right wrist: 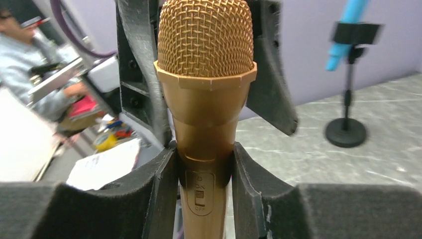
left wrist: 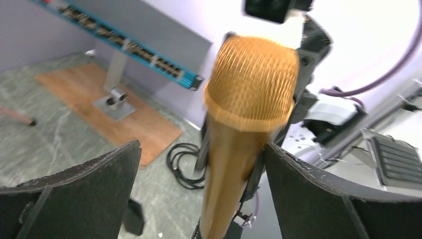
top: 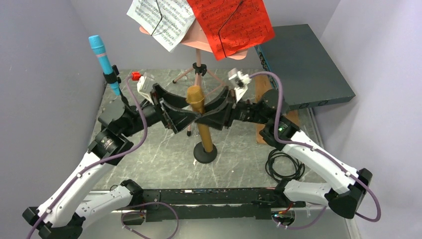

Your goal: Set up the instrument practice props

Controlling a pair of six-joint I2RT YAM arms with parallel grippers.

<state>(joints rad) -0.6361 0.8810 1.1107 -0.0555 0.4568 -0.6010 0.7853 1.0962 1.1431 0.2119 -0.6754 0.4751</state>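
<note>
Gold microphone (top: 196, 101): your right hand (right wrist: 204, 169) is gripping it upright for your left hand to take; your left hand (left wrist: 201, 149) is gaping wide.

1. Slide switch (right wrist: 199, 199) on the gold microphone (right wrist: 205, 99): marked "OFF" below and a fainter "ON" above.
2. White sheet-music page (top: 161, 20) and red sheet-music page (top: 231, 22): printed staves, with no wording legible.

gold microphone (right wrist: 204, 114): metal mesh head, satin body | table (top: 239, 167): grey marbled, smooth | board (left wrist: 149, 127): wood
</note>
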